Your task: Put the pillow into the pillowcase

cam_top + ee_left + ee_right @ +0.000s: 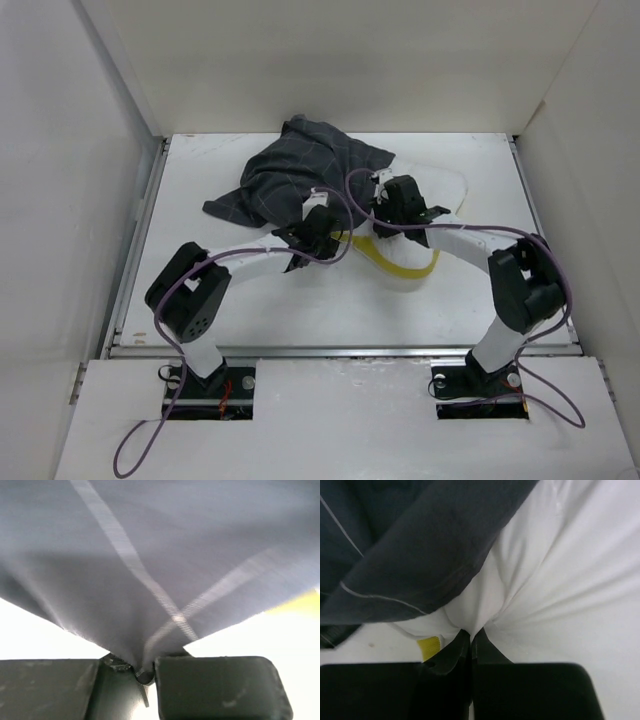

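Note:
The dark grey pillowcase (295,172) with a thin light grid lies crumpled at the back middle of the table. It partly covers the pale pillow (445,188), whose yellow edge band (405,266) curves out at the front. My left gripper (316,226) sits at the pillowcase's near edge. In the left wrist view this gripper (145,672) is shut on a pinch of the pillowcase (150,555), which is pulled taut. My right gripper (471,636) is shut on a fold of the pillow (560,580), right beside the pillowcase (420,545) edge and a bit of yellow band (429,647).
White walls enclose the table (240,300) on the left, back and right. Purple cables (345,190) loop over both arms near the grippers. The right arm's elbow (525,280) stands at the right side, the left arm's (185,295) at the left.

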Available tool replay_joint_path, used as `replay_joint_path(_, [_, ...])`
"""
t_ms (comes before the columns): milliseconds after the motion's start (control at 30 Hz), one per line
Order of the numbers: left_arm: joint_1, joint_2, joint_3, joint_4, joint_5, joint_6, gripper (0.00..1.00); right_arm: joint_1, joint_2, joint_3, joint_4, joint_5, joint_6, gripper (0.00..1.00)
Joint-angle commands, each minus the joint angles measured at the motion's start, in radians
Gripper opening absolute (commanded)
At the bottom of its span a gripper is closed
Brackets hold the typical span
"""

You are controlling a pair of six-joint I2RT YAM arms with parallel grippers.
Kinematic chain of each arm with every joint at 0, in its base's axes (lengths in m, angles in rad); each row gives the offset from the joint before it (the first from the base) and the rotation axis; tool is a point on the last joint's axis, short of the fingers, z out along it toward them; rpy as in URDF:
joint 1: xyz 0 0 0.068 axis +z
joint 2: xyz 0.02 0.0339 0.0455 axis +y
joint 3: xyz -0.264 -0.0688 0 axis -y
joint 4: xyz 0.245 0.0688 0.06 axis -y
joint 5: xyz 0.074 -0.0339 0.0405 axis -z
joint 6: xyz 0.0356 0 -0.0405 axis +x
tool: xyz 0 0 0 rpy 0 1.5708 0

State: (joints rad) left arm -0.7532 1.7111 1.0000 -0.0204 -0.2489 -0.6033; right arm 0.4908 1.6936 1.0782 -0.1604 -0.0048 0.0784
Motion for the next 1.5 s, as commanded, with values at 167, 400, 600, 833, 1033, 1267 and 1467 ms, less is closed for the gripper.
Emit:
replay_joint_path(167, [-0.159, -0.160, 0.216, -0.078, 0.223, 0.178, 0.00, -0.054, -0.294, -0.070, 0.576, -0.051, 0.536, 0.00])
replay_joint_path(400, [-0.245, -0.121, 0.420, -0.165, 0.444, 0.273, 0.00, 0.031, -0.420, -0.166, 0.723, 0.302, 0.736, 0.00])
replay_joint_path(600, [-0.245, -0.030, 0.552, -0.139, 0.634, 0.284, 0.00, 0.147, -0.364, -0.244, 0.772, 0.402, 0.750, 0.00])
replay_joint_path(833, [-0.255, -0.039, 0.589, -0.082, 0.703, 0.295, 0.00, 0.180, -0.318, -0.370, 0.846, 0.374, 0.767, 0.00])
replay_joint_path(1033, [-0.255, -0.027, 0.569, -0.223, 0.603, 0.261, 1.00, 0.157, -0.423, -0.357, 0.632, 0.437, 0.724, 0.75])
replay_joint_path(1267, [-0.255, -0.198, 0.503, -0.309, 0.323, 0.252, 1.00, -0.012, -0.578, -0.357, 0.395, 0.410, 0.696, 0.99])
replay_joint_path(1467, [-0.109, -0.105, 0.650, -0.459, -0.013, 0.189, 1.00, -0.129, -0.562, -0.276, 0.312, 0.304, 0.447, 0.99])
